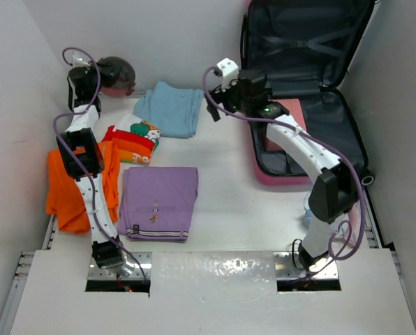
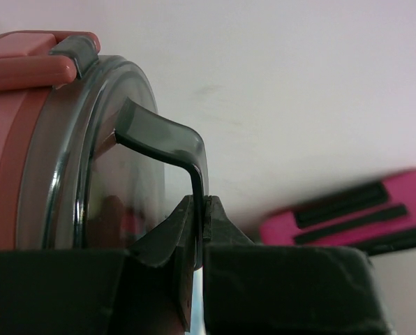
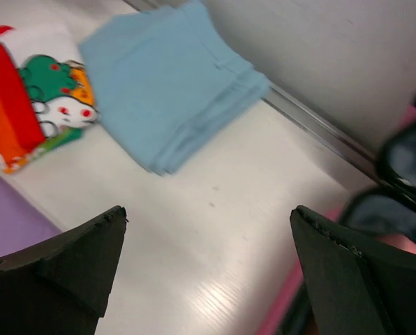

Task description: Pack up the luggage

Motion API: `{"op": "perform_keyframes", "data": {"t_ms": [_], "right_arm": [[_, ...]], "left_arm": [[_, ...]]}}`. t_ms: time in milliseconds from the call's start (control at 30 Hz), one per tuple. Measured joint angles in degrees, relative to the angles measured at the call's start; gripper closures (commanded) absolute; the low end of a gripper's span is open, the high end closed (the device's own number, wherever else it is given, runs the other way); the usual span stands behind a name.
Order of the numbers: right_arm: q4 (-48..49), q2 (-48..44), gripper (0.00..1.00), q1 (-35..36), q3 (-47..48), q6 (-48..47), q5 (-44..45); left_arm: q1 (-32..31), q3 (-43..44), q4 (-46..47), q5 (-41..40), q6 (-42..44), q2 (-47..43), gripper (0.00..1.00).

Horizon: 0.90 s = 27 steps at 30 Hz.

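Note:
The luggage [image 1: 337, 132] lies open at the back right, its dark lined lid [image 1: 306, 42] leaning on the wall. A pink folded item [image 1: 286, 125] lies in its lower half. The luggage's pink shell shows in the left wrist view [image 2: 347, 223] and its rim in the right wrist view [image 3: 285, 307]. My left gripper [image 1: 100, 73] [image 2: 202, 206] is shut on the dark bent tab [image 2: 169, 136] of a round pink container with a smoky lid [image 1: 117, 75] [image 2: 89, 153] at the far left. My right gripper [image 1: 215, 106] [image 3: 208, 213] is open and empty above bare table left of the luggage.
A folded blue cloth [image 1: 169, 108] [image 3: 166, 77] lies at the back middle. A cartoon-print shirt [image 1: 132, 138] [image 3: 44, 91], an orange garment [image 1: 61, 185] and a folded purple garment [image 1: 158, 201] [image 3: 5, 227] lie on the left half. White walls close in on three sides.

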Motion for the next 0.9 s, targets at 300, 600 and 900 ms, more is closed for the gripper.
{"op": "perform_keyframes", "data": {"t_ms": [300, 600, 900], "right_arm": [[9.0, 6.8, 0.02, 7.0, 7.7, 4.4, -2.2], [17.2, 4.5, 0.06, 9.9, 7.9, 12.1, 0.9], [20.3, -3.8, 0.15, 9.4, -2.9, 15.5, 8.9]], "left_arm": [[-6.4, -7.6, -3.3, 4.1, 3.7, -18.1, 1.00], [-18.9, -13.9, -10.8, 6.9, 7.7, -29.6, 1.00], [-24.8, -15.2, -15.5, 7.2, 8.4, -30.2, 1.00]]}}
